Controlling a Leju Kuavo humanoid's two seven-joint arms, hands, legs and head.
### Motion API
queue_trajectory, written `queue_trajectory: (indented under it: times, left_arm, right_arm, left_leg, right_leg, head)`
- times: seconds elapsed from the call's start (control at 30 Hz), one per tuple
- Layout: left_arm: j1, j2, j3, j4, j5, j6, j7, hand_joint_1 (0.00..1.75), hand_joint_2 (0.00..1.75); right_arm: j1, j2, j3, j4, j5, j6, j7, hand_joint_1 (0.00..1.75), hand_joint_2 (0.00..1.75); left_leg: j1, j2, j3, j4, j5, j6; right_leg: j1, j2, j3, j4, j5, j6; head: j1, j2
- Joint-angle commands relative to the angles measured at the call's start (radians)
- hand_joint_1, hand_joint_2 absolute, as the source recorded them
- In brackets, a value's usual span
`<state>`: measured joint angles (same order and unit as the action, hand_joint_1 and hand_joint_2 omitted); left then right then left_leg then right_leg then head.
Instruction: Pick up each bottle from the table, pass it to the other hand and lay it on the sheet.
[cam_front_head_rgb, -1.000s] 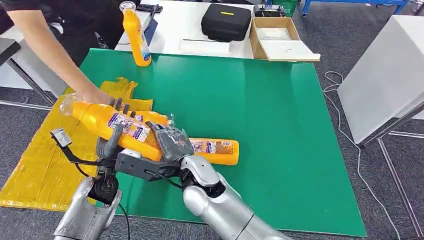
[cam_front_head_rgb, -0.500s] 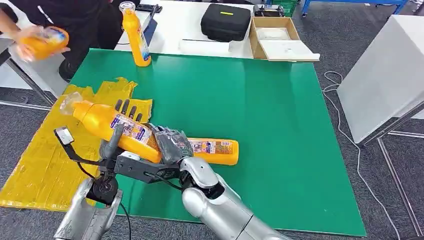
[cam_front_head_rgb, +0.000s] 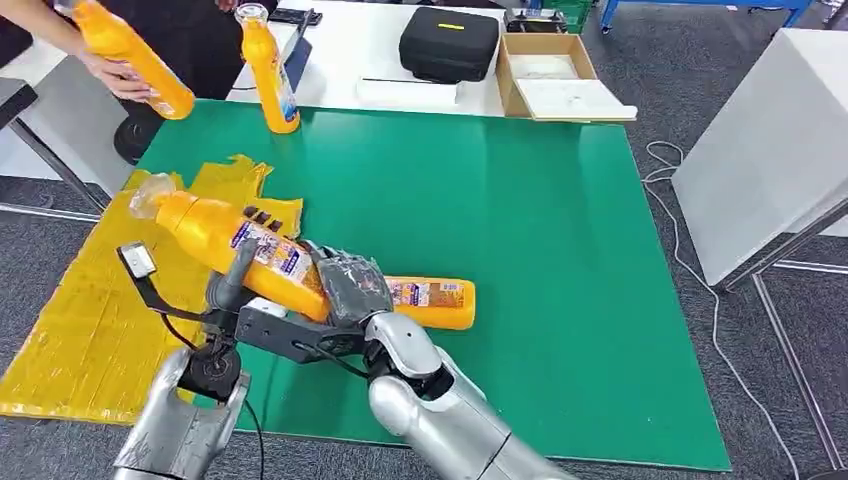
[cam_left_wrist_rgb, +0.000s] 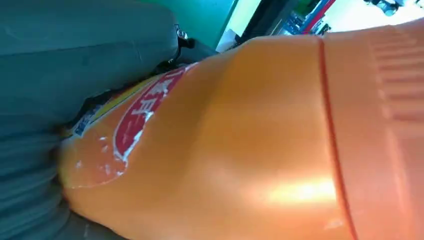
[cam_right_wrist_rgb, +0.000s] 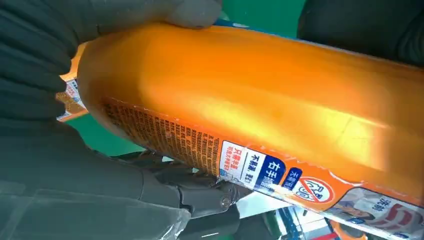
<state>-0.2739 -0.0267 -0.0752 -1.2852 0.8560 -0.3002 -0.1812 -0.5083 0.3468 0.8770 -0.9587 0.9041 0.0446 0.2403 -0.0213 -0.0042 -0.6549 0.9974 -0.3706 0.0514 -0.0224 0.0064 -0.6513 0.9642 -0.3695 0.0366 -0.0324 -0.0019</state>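
The tall orange plastic bottle with a clear cap and printed label (cam_front_head_rgb: 225, 243) hangs tilted above the green table mat (cam_front_head_rgb: 520, 220) beside the crumpled yellow sheet (cam_front_head_rgb: 80, 310), with both hands on it; the right hand (cam_front_head_rgb: 345, 285) wraps its base end, and the left hand (cam_front_head_rgb: 240, 270) closes around the labelled middle. Its glossy, rigid wall looks slippery and probably carries some weight; the broad labelled middle seems the safest hold, not the narrow neck.

Orange bottle (cam_front_head_rgb: 225, 247), blue-white label; green mat (cam_front_head_rgb: 480, 230); yellow sheet (cam_front_head_rgb: 80, 330), maybe plastic.
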Motion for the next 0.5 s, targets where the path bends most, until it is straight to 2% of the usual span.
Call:
queue_trajectory:
  times: [0.03,0.4,0.43,0.47,0.5]
  left_arm:
    - [-0.125,-0.045,-0.035,0.051,0.000,-0.010,0.011,1.75,1.75]
    - [-0.118,-0.041,-0.018,0.046,-0.003,-0.011,0.018,1.75,1.75]
    - [-0.118,-0.040,-0.016,0.046,-0.003,-0.011,0.018,1.75,1.75]
    - [-0.117,-0.039,-0.013,0.047,-0.002,-0.010,0.017,1.75,1.75]
    - [-0.115,-0.037,-0.006,0.049,-0.004,-0.015,0.013,1.75,1.75]
  right_arm:
    - [0.077,-0.038,0.072,0.009,0.018,0.025,-0.007,1.75,1.75]
    - [0.085,-0.046,0.010,0.004,0.041,0.030,0.010,1.75,1.75]
    - [0.083,-0.047,0.009,0.004,0.041,0.030,0.009,1.75,1.75]
    - [0.086,-0.049,-0.003,0.002,0.041,0.030,0.008,1.75,1.75]
    - [0.088,-0.052,-0.020,-0.002,0.054,0.019,0.004,1.47,1.75]
  left_leg:
    - [0.003,-0.009,0.006,0.000,-0.002,-0.005]
    - [0.002,-0.005,0.002,0.000,-0.001,-0.003]
    - [0.004,-0.009,0.009,0.001,-0.004,-0.007]
    - [0.003,-0.006,0.003,0.000,-0.001,-0.004]
    - [0.003,-0.007,0.007,0.000,-0.003,-0.005]
  right_leg:
    - [0.003,-0.009,0.010,-0.001,-0.004,-0.003]
    - [0.002,-0.005,0.005,-0.001,-0.002,-0.002]
    - [0.004,-0.009,0.012,0.000,-0.006,-0.004]
    - [0.003,-0.006,0.006,-0.002,-0.002,-0.002]
    - [0.003,-0.008,0.010,-0.001,-0.004,-0.003]
  head:
    - [0.000,0.000]
    - [0.000,0.000]
    - [0.000,0.000]
    - [0.000,0.000]
    - [0.000,0.000]
